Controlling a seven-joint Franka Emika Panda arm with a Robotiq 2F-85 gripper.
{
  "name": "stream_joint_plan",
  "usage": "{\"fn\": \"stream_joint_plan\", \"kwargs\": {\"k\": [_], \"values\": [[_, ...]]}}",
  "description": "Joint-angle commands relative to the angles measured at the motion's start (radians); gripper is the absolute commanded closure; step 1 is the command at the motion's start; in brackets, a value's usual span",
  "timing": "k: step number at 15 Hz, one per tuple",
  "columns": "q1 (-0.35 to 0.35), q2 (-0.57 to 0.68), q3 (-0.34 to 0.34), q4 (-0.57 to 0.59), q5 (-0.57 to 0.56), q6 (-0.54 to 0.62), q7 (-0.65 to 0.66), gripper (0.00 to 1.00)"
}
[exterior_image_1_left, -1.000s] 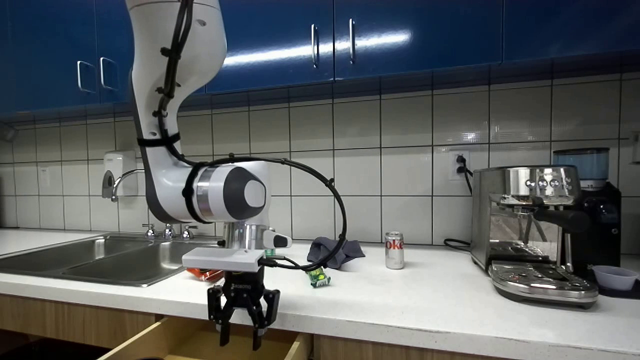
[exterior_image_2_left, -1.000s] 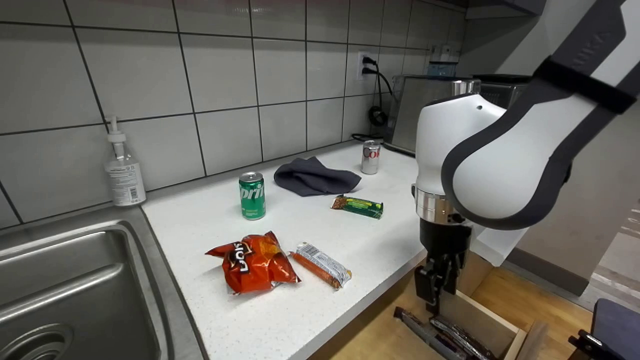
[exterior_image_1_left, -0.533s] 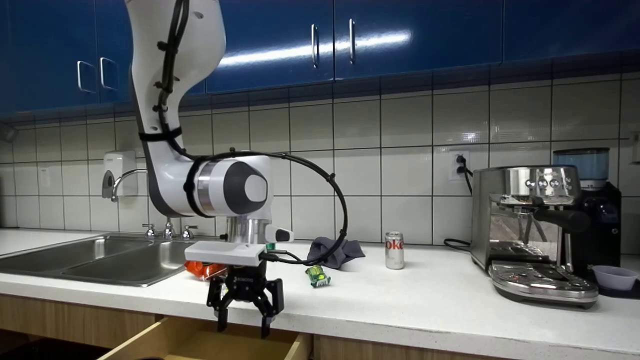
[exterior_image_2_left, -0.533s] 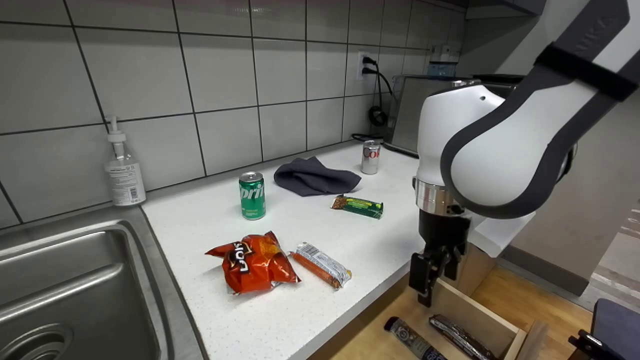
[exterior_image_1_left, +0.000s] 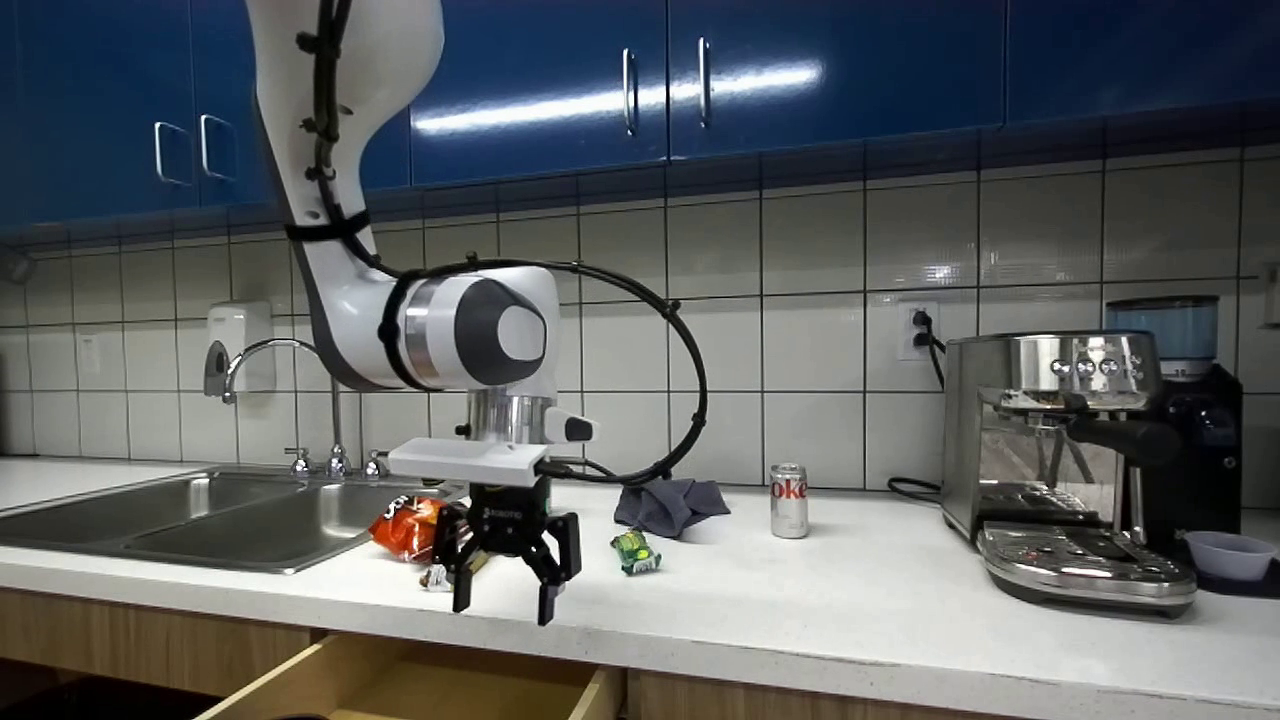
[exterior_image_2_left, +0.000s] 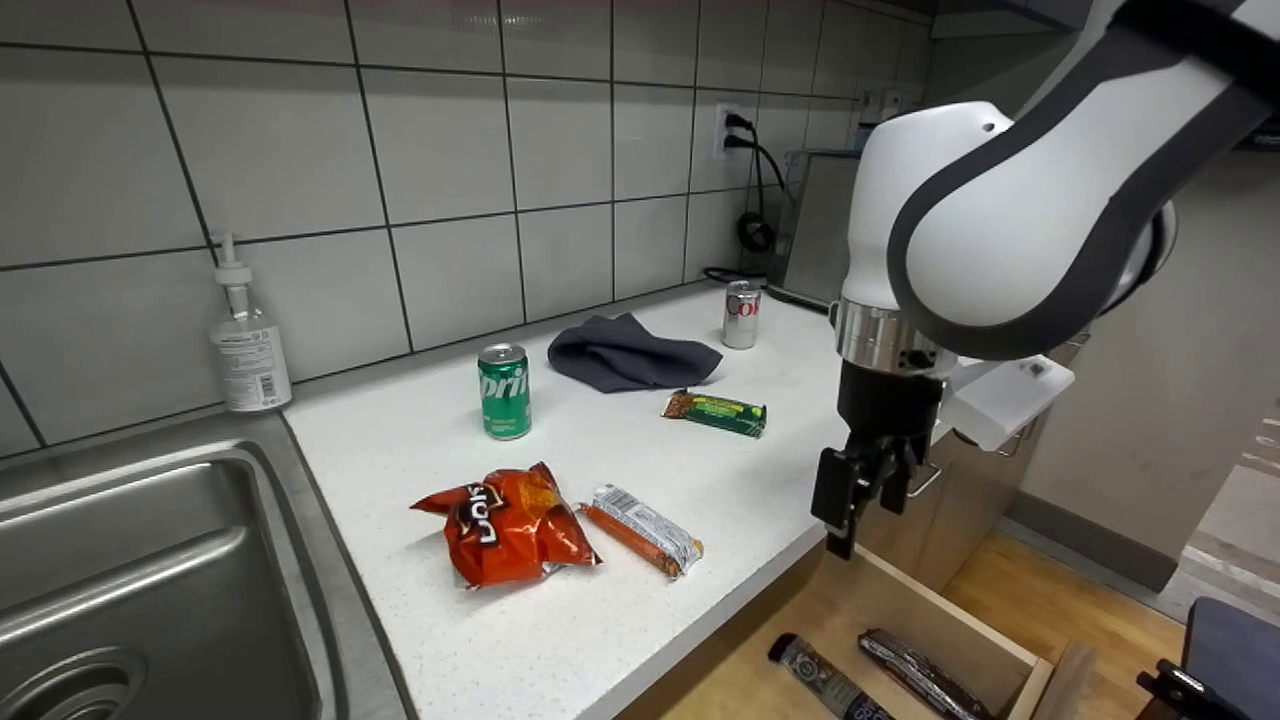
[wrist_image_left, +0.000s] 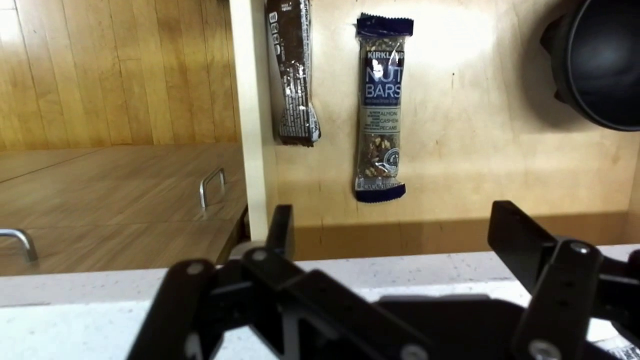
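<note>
Hanging near the edge of the tabletop (exterior_image_2_left: 380, 440), the end effector (exterior_image_1_left: 504, 605) has its two fingers spread wide apart. Lower down, a nut bar (wrist_image_left: 381, 110) lies flat in the pulled-out drawer (wrist_image_left: 475, 165). A brown bar (wrist_image_left: 295, 75) lies beside it, by the drawer's side. A red chip bag (exterior_image_2_left: 525, 530), a green can (exterior_image_2_left: 505, 400) and a gray cloth (exterior_image_2_left: 630, 355) sit on the tabletop.

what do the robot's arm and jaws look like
The glossy white, rounded robot arm has dark grey trim, black straps and silver metal collars. A black cable loops outside it. Below a flat white rectangular housing, the angular black jaws, with grey pivot pins, join a black base marked ROBOTIQ.
</note>
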Motion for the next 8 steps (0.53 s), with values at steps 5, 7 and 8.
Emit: {"fn": "stream_joint_plan", "kwargs": {"k": [5, 7, 8], "values": [[-0.009, -0.008, -0.029, 0.098, -0.068, -0.058, -0.038, 0.0], [-0.009, 0.005, -0.038, 0.124, -0.106, -0.049, -0.033, 0.0], [-0.01, 0.011, -0.043, 0.138, -0.126, -0.047, -0.031, 0.0]]}}
